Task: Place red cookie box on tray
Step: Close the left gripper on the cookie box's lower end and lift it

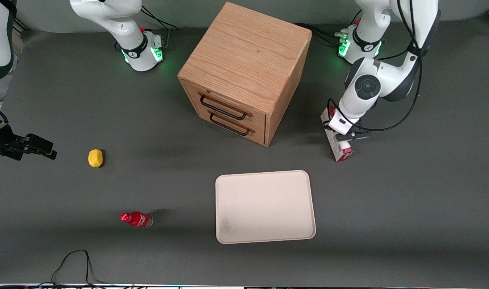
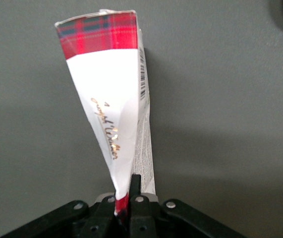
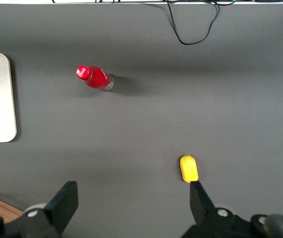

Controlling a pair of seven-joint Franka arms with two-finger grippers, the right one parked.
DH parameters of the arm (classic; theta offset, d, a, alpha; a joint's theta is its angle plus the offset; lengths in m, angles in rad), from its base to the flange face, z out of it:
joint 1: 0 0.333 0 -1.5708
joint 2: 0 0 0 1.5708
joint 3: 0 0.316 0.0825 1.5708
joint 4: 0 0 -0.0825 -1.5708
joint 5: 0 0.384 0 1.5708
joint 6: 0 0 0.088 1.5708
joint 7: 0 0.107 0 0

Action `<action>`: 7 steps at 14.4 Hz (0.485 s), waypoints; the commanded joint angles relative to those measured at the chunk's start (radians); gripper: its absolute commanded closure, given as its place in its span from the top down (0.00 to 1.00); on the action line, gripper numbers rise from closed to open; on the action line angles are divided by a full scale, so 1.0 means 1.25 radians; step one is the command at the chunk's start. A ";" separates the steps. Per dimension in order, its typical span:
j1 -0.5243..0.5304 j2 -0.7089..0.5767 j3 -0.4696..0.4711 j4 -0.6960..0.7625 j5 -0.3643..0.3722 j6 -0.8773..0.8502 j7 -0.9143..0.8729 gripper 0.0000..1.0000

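- The red cookie box (image 1: pixel 341 149) is beside the wooden drawer cabinet (image 1: pixel 244 72), toward the working arm's end of the bench (image 1: pixel 409 200), and farther from the front camera than the tray (image 1: pixel 264 206).
- In the front view its lower end, red, shows beneath the arm's wrist, while the rest is partly covered by the arm; whether that end rests on the bench or hangs just above it cannot be told.
- In the wrist view the box (image 2: pixel 114 99) shows a white panel with gold script, a red plaid band at one end, and a barcode along its narrow side.
- The tool (image 2: pixel 126 196) is clenched on the box's end, its black fingers (image 2: pixel 135 186) pressing the cardboard, which looks pinched narrow there.
- The tray lies flat on the bench, well apart from the box, nearer to the front camera than the cabinet's drawers.
- A yellow lemon (image 1: pixel 95 157) and a small red bottle (image 1: pixel 137 219) lie toward the parked arm's end of the bench, the bottle nearer to the front camera.
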 commanded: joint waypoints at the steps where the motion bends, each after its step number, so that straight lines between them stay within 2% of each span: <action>1: -0.006 -0.018 0.014 0.122 0.011 -0.190 -0.018 0.00; 4: 0.003 -0.017 0.016 0.290 0.000 -0.356 -0.017 0.00; 7: 0.004 0.049 0.031 0.559 -0.006 -0.577 -0.011 0.00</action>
